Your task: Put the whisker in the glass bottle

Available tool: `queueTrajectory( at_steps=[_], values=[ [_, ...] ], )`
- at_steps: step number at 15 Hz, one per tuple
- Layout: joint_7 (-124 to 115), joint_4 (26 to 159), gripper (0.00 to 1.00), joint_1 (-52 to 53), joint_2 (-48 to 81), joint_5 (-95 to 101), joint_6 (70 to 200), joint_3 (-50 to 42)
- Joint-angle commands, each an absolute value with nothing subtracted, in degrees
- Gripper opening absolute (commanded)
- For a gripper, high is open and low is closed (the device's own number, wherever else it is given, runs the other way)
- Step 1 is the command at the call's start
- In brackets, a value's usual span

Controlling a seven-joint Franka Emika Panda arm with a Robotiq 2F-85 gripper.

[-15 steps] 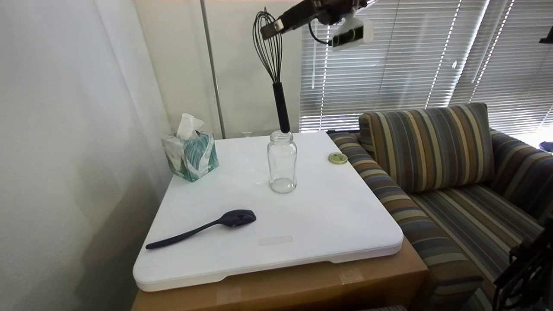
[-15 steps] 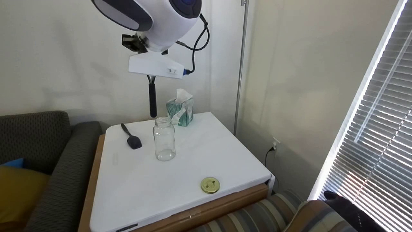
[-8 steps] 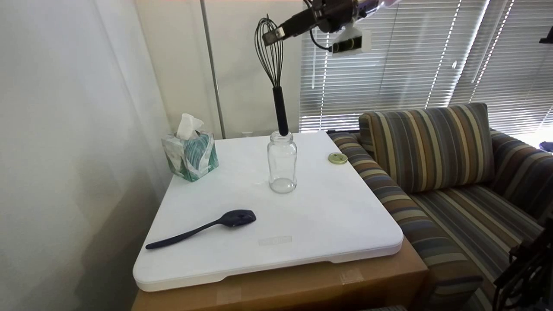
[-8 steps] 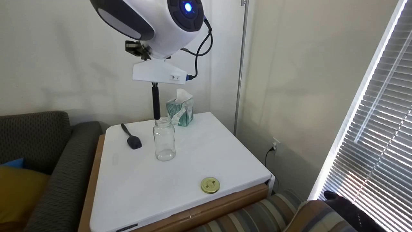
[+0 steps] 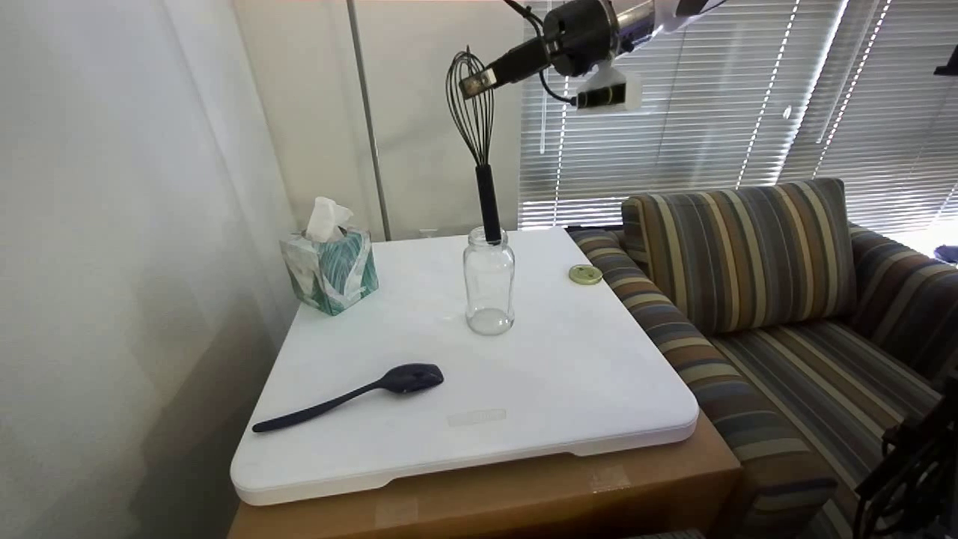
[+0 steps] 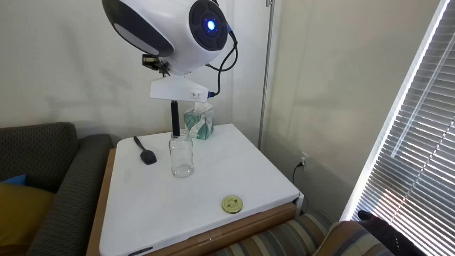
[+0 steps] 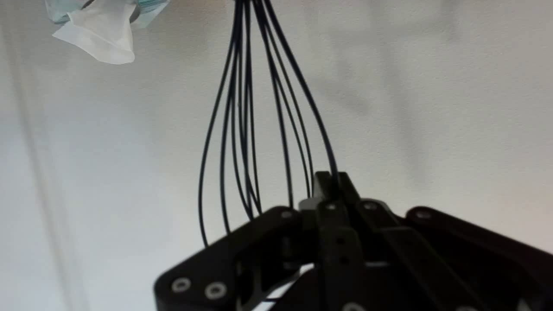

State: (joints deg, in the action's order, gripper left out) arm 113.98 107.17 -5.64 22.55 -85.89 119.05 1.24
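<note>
Pinching at the wire loops, the jaws stand closed on a black balloon whisk [image 5: 486,178] that hangs mostly below them, slightly tilted, its straight handle's tip at the mouth of a clear, cylindrical glass bottle [image 5: 489,281] on the white bench [image 5: 576,374].

With my claw [image 5: 474,85] I pinch the whisker [image 5: 485,180] by its wire loops, handle down and slightly tilted, and its lower end overlaps the mouth of the glass bottle [image 5: 489,281], upright towards the far edge of the white tabletop [image 5: 569,374]. In this exterior view I see the tissue box [image 5: 333,271] by the left edge, the dark spoon [image 5: 400,379] near the near left corner, and the greenish lid [image 5: 585,274] at the right edge.
</note>
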Motion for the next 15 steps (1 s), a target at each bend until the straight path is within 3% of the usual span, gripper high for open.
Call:
queueTrajectory(
  at_steps=[1, 15],
  values=[
    [116.6, 106.6, 0.01, -5.4, 24.2, -88.3, 117.6, 0.0],
    [116.1, 103.3, 0.01, -5.2, 33.8, -90.0, 116.9, -0.8]
  ],
)
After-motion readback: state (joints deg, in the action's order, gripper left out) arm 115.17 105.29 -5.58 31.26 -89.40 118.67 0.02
